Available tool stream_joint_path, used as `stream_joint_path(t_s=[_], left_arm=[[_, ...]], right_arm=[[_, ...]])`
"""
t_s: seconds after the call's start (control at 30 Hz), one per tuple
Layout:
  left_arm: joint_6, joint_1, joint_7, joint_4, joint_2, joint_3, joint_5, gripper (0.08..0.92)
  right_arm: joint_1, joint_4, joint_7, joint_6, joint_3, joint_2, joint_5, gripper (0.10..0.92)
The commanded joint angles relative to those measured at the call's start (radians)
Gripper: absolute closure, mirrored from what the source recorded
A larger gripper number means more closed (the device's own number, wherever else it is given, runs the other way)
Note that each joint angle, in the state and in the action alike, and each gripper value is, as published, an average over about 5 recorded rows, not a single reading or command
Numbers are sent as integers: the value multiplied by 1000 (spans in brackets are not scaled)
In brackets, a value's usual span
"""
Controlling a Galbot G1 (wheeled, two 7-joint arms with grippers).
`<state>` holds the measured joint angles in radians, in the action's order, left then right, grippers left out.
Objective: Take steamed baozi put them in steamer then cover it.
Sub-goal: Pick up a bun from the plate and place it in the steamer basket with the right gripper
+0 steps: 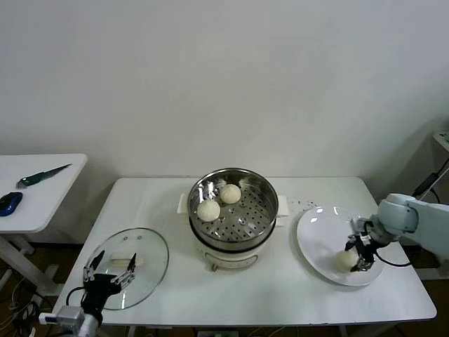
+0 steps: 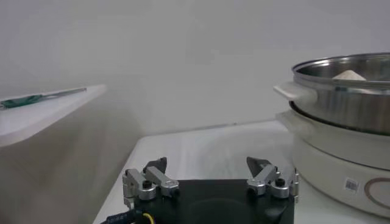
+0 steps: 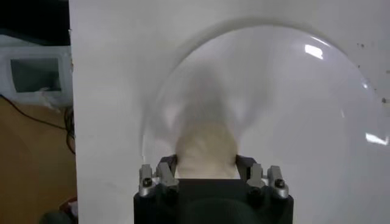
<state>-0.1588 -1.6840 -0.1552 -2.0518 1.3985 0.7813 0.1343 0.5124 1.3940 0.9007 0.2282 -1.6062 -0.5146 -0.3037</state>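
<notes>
**Right gripper clamped on a baozi at the plate**

Nearest the head camera, at the front left corner of the white surface, the left gripper waits with its fingers spread wide apart and nothing between them. It hangs over the near edge of the cover, a round clear glass lid with a metal rim and a cream-white handle, which lies flat on the surface, left of the steamer and apart from it. The left wrist view shows the same spread fingers low above the surface, with the steamer's steel wall rising off to their right.

On the right side, the right gripper is down on the flat white plate, which sits just right of the steamer. Its fingers are closed against both sides of one steamed baozi, a smooth cream-white bun resting on the near part of the plate. Whether the bun has lifted off the plate cannot be told.

At the middle of the surface stands the steamer, a shiny steel basket with a perforated bottom on a cream-white pot base, uncovered. Two more baozi lie inside it toward the back left, one just in front of and left of the other, close together.

Off to the left stands a separate small white table carrying a blue mouse and a green-handled knife.
</notes>
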Motion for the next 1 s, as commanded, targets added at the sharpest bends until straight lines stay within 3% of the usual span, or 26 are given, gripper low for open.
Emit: stream_joint_path(t_s=[0.03,0.33,0.57,0.73,1.0], left_arm=[[0,-1,0,0,-2,0,1,177],[-3,1,-1,-2,-1,-2,-3,177],[-6,0,0,-9,-3,0,-7,177],[-11,1,1,-13,-4,3,-9,177],[-13,11,0,-18,9,1,-28,177]], right_arm=[[319,-7,83,-158,-178,-84,11,387],[686,32,135,-526,-246,-268,-44,387],[805,81,151,-792,-151,-420,3,391],[767,144,106,-820,-17,-528,57,389],[498,224,28,-716,89,-629,199,390]])
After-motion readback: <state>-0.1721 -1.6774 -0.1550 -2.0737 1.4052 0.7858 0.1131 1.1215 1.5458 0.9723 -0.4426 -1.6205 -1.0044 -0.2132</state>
